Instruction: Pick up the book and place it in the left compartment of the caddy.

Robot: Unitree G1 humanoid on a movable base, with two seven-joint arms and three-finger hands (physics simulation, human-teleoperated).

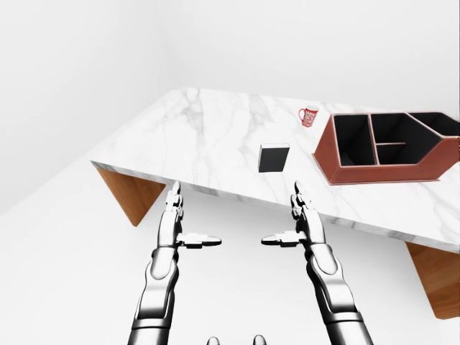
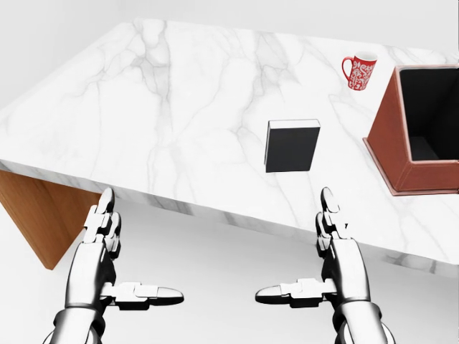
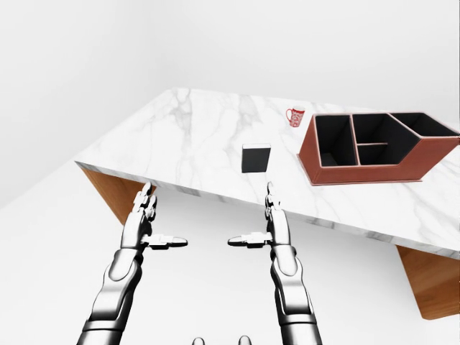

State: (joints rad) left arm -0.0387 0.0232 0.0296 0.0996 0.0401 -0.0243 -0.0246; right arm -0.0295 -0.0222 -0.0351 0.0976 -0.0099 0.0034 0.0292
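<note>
A black book [image 2: 292, 145] stands upright on the white marble table [image 2: 179, 93], near its lower edge in the head view. The red-brown caddy [image 1: 381, 167] stands to the book's right, its dark left compartment [image 1: 352, 140] nearest the book. Both hands hover below the table's edge, apart from everything. My left hand [image 2: 136, 251] is open with its fingers pointing up and its thumb turned inward. My right hand [image 2: 294, 244] mirrors it, also open, just below and slightly right of the book. Neither holds anything.
A red patterned mug [image 2: 358, 72] stands above the book, near the caddy's upper left corner. Brown wooden supports [image 1: 133, 194] hold the table at both ends. White floor and walls surround the table.
</note>
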